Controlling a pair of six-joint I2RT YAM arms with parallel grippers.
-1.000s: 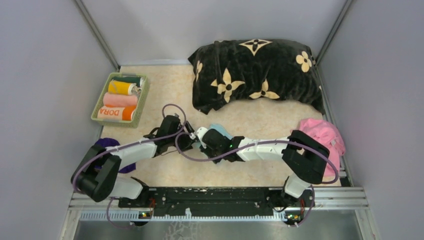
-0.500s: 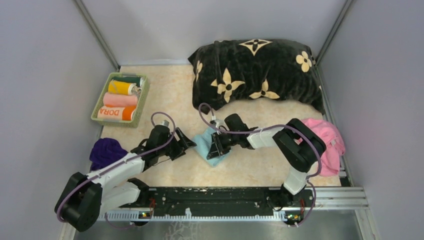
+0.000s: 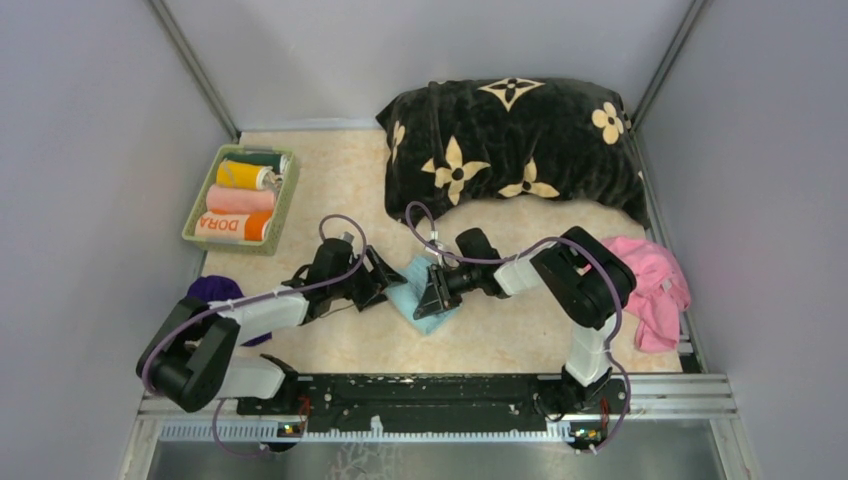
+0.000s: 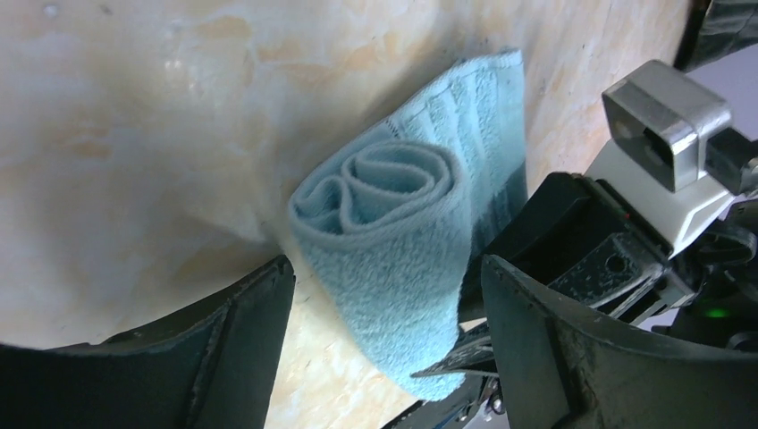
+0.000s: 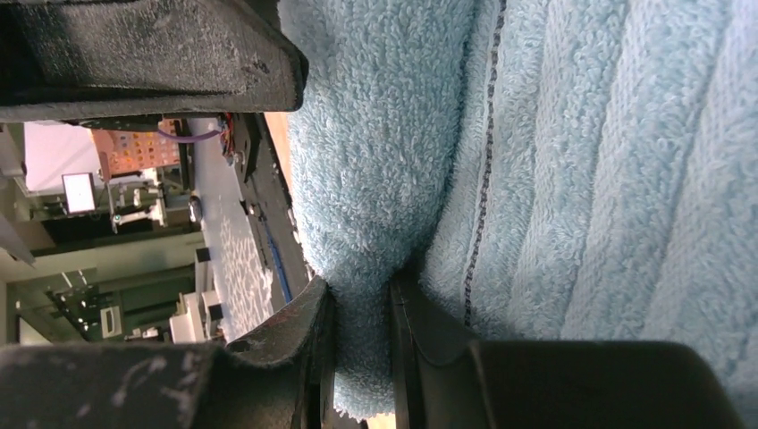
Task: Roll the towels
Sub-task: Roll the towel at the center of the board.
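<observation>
The right claw point(image 3: 434, 292) is nipped tight on a fold of the light blue towel point(image 4: 393, 223), which lies rolled just in front of the black cushion point(image 3: 510, 140). The left claw point(image 3: 380, 283) stands wide, one jaw either side of the roll's spiral end, not gripping it. A pink towel point(image 3: 655, 285) lies crumpled in front of the cushion's right corner.

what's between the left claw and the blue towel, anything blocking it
Nothing visible does. The left claw stands open with the rolled blue towel right between its fingers. The right claw pinches the towel's far side, out of the way.
</observation>
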